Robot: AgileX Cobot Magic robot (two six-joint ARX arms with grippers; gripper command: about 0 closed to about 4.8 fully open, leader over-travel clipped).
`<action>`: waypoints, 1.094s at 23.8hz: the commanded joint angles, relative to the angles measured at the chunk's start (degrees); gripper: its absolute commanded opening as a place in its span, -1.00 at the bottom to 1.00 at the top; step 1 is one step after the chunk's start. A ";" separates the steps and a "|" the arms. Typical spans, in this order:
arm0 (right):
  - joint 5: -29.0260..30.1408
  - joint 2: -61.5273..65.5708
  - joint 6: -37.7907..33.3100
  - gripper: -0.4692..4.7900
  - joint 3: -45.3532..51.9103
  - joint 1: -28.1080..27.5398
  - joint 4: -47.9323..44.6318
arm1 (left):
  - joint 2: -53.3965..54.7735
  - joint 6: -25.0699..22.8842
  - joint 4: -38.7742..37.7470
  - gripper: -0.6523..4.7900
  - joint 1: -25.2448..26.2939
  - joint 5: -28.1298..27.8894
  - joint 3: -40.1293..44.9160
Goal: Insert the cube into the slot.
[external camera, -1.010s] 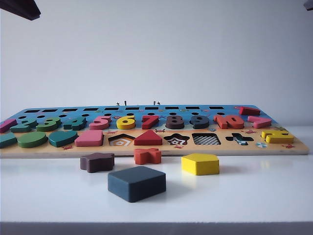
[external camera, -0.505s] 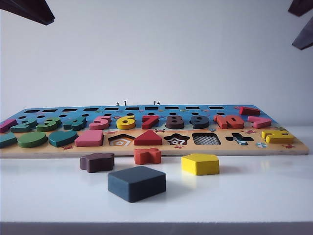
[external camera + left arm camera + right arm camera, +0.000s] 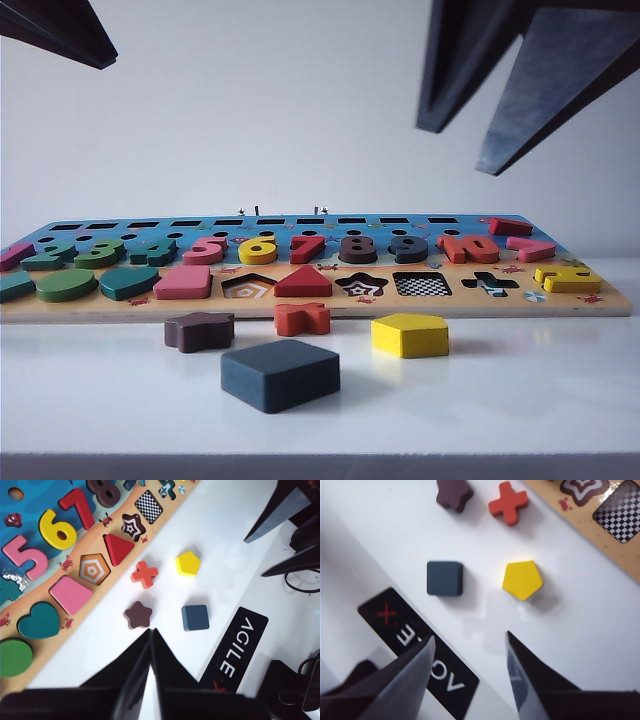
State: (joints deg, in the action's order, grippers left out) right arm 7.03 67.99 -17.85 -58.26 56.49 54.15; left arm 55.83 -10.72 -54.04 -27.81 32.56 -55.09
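The cube (image 3: 280, 374) is a flat navy-grey block lying loose on the white table in front of the board, also seen in the wrist views (image 3: 195, 617) (image 3: 444, 578). The slot (image 3: 421, 284) is the board's square recess with a checkered floor (image 3: 150, 507) (image 3: 620, 511), and nothing lies in it. My right gripper (image 3: 470, 636) hangs open and empty high over the table, near the cube and the yellow pentagon; in the exterior view it (image 3: 460, 150) fills the upper right. My left gripper (image 3: 151, 630) is shut and empty, held high near the maroon star.
A yellow pentagon (image 3: 409, 335), a red-orange cross (image 3: 301, 318) and a maroon star (image 3: 198, 330) lie loose around the cube. The puzzle board (image 3: 100, 308) holds numbers and shapes, including a pink trapezoid (image 3: 183, 283). A black lettered plate (image 3: 235, 647) lies at the table's near edge.
My right gripper has swung down and inward from the upper right corner and now looms large. The left gripper has barely shifted. The blocks have not moved.
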 commanded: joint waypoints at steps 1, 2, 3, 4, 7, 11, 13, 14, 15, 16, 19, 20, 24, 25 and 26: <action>-0.61 2.29 -12.41 0.14 -0.50 1.05 -4.26 | -0.13 -0.85 0.35 -0.70 0.09 0.68 0.04; -0.59 3.06 -13.66 0.14 -0.50 1.40 -4.98 | -0.15 -0.85 0.37 -0.70 0.11 0.70 0.04; -0.59 3.54 -13.88 0.14 -0.50 1.75 -5.33 | -0.17 -0.85 0.42 -0.70 0.09 0.74 0.07; -0.59 4.11 -13.86 0.14 -0.50 2.32 -5.73 | -0.22 -0.85 0.52 -0.70 0.11 1.01 0.15; -0.59 6.12 -11.21 0.14 -0.50 5.35 -6.99 | -1.42 -0.85 2.58 -0.70 0.11 1.62 1.81; -0.70 7.54 -6.56 0.14 -0.52 7.54 -7.85 | -2.82 -1.31 3.21 -0.70 0.09 1.81 3.54; -1.79 8.44 -6.29 0.19 -0.52 8.13 -8.15 | -3.04 -1.84 3.19 -0.70 0.09 2.05 3.69; -2.45 8.70 -6.29 0.24 -0.52 8.20 -8.26 | -3.10 -1.99 3.32 -0.70 0.09 2.16 3.69; -3.04 9.16 -6.29 0.30 -0.52 8.20 -8.37 | -3.15 -2.08 3.63 -0.70 0.11 2.23 3.69; -3.28 9.64 -6.32 0.37 -0.52 8.20 -8.50 | -3.15 -2.14 4.02 -0.70 0.11 2.60 3.69; -3.87 12.46 -6.47 0.54 -0.52 8.22 -9.35 | -3.15 -2.16 5.35 -0.70 0.11 3.06 3.69; -4.11 13.07 -6.56 0.54 -0.52 8.22 -9.60 | -3.15 -2.16 5.35 -0.70 0.11 3.06 3.69; -4.31 14.86 -7.85 0.53 -0.59 8.44 -11.78 | -3.15 -2.32 6.14 -0.70 0.11 3.06 3.69; -4.33 14.91 -7.93 0.53 -0.59 8.46 -11.98 | -3.15 -2.36 6.23 -0.70 0.11 3.06 3.69; -4.74 15.04 -8.04 0.53 -0.59 8.48 -12.17 | -3.15 -2.38 6.23 -0.70 0.11 3.06 3.69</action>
State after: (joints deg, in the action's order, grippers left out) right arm 3.11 83.05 -25.50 -58.54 64.75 42.89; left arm 52.90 -12.47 -48.58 -27.81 35.07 -51.20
